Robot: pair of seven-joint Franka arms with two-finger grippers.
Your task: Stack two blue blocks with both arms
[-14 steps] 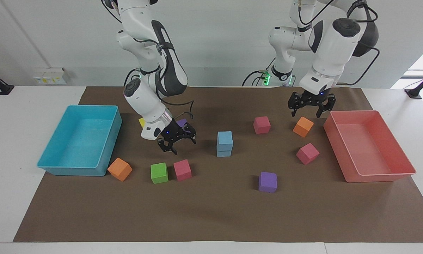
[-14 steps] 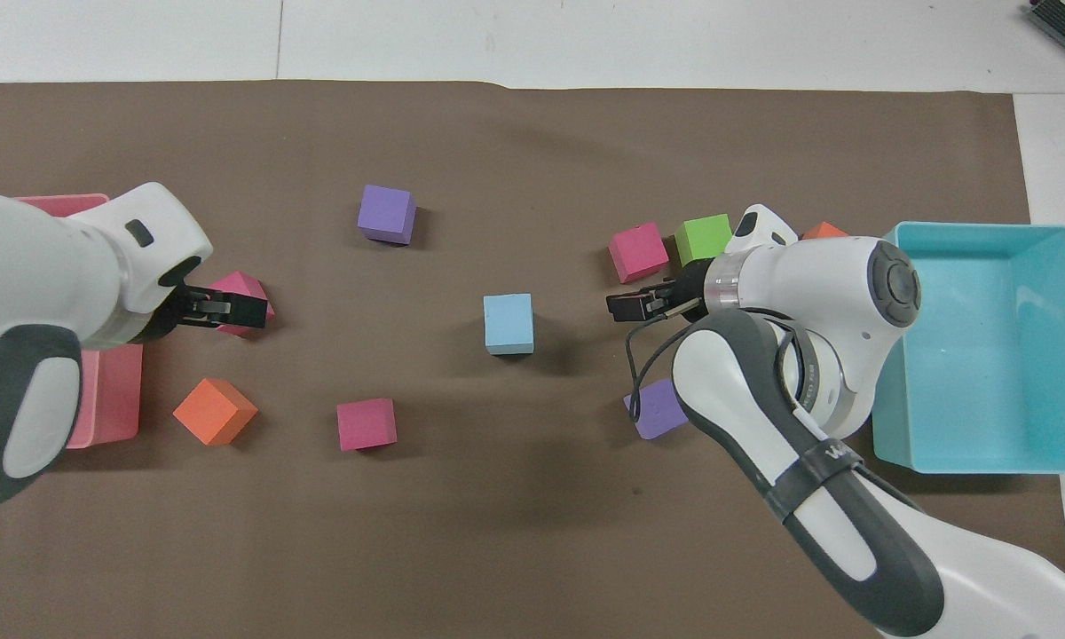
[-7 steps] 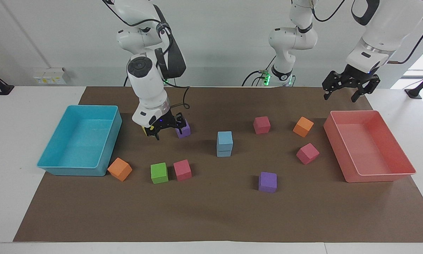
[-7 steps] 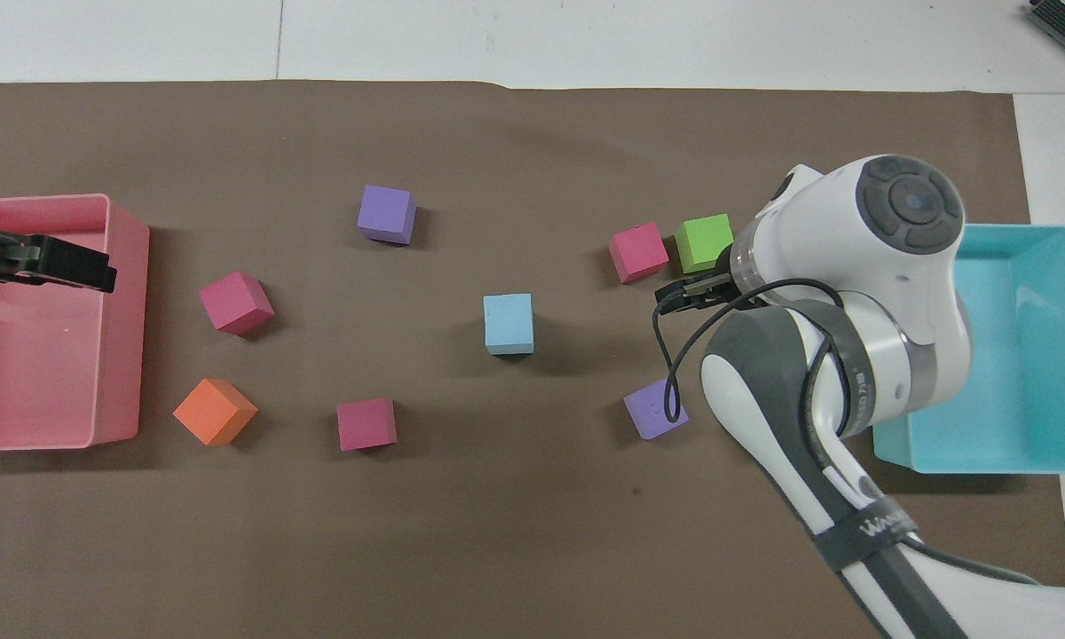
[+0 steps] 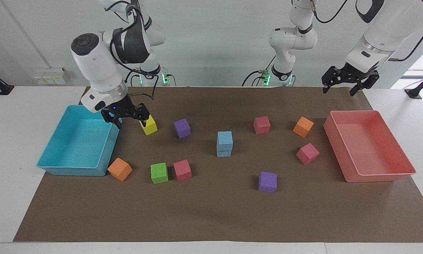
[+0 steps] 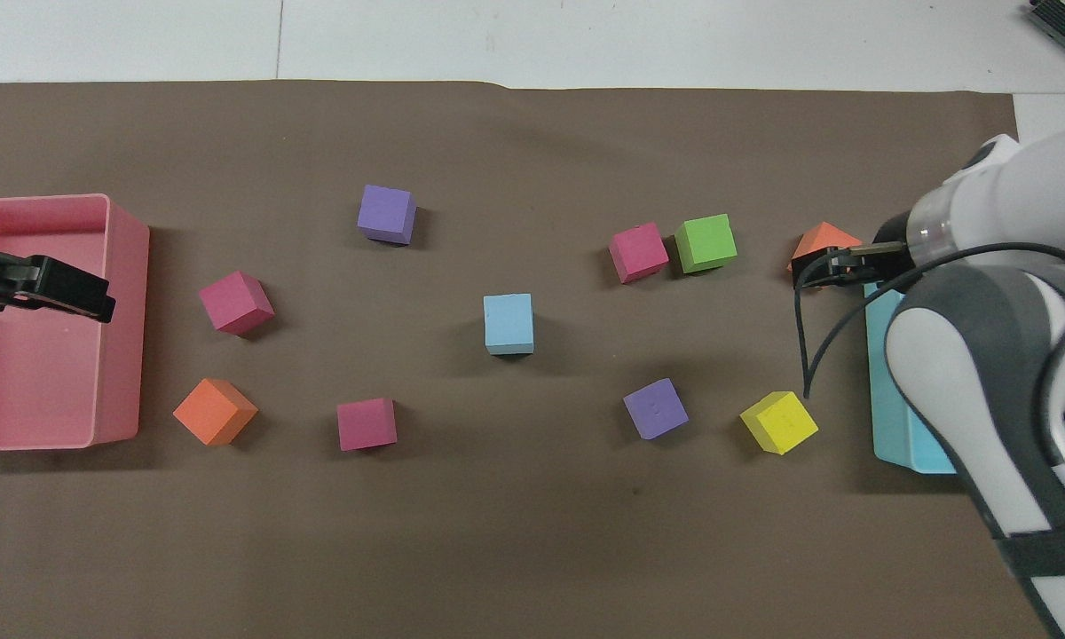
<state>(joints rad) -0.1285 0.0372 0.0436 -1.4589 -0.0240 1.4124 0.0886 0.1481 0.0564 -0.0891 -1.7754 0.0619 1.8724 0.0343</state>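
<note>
While the two blue blocks (image 5: 225, 143) stand stacked one on the other at the middle of the brown mat (image 5: 211, 211), both arms hang clear of them with nothing held. Taking the facing view from one side to the other, the cyan tray (image 5: 56, 167) lies at the right arm's end of the table (image 5: 7, 158). The right arm (image 5: 98, 67) bends down from its base, its forearm sloping toward the tray, and the right pincer (image 5: 128, 120) hangs high over the tray's rim nearest the mat's middle, just beside the yellow cube (image 5: 149, 126); its fingers stand apart, gripping nothing. An orange cube (image 5: 120, 169) rests close by the tray's corner, with a green cube (image 5: 159, 173) and a pink cube (image 5: 182, 170) side by side farther from the robots than the yellow one. A purple cube (image 5: 182, 127) sits between the yellow cube and the stack. Past the stack come another purple cube (image 5: 267, 182), two pink cubes (image 5: 261, 125) (image 5: 307, 153) and a second orange cube (image 5: 303, 126). The pink tray (image 5: 380, 174) lies at the left arm's end. The left arm (image 5: 380, 38) is raised high, and the left pincer (image 5: 349, 80) hangs in the air over the mat's edge by that tray, pointing down with its fingers apart and empty.
</note>
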